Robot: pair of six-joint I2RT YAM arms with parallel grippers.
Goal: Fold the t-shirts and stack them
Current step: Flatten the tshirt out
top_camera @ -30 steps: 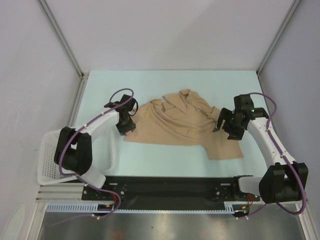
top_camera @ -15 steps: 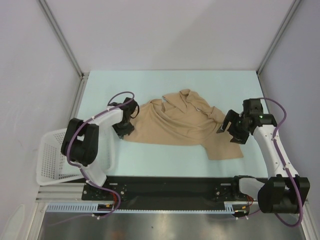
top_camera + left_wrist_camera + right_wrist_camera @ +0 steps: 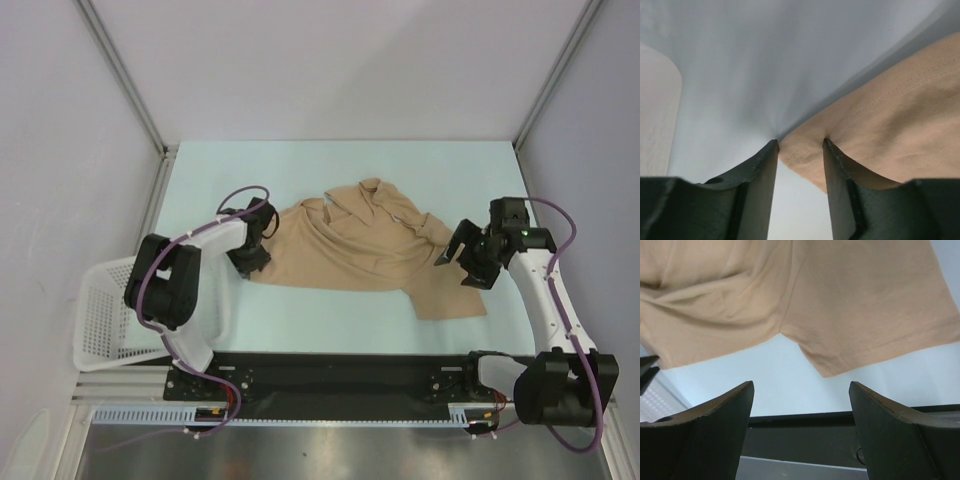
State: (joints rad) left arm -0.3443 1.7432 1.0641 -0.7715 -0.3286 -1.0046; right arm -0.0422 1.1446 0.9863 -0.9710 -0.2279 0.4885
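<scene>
Right end effector (image 3: 454, 271) farther right, basket (image 3: 100, 322) leftward.

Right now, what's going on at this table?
One plain tan cloth t-shirt lies rumpled and unfolded on the pale blue table. The left fingers stand apart at its left hem corner, cloth between them but not pinched. The right fingers hang wide open near its right side, holding nothing. A white plastic lattice basket sits at the left edge.

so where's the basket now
In the top view, the white basket sits at the near-left corner, beside the left arm, apart from the tan t-shirt.
</scene>
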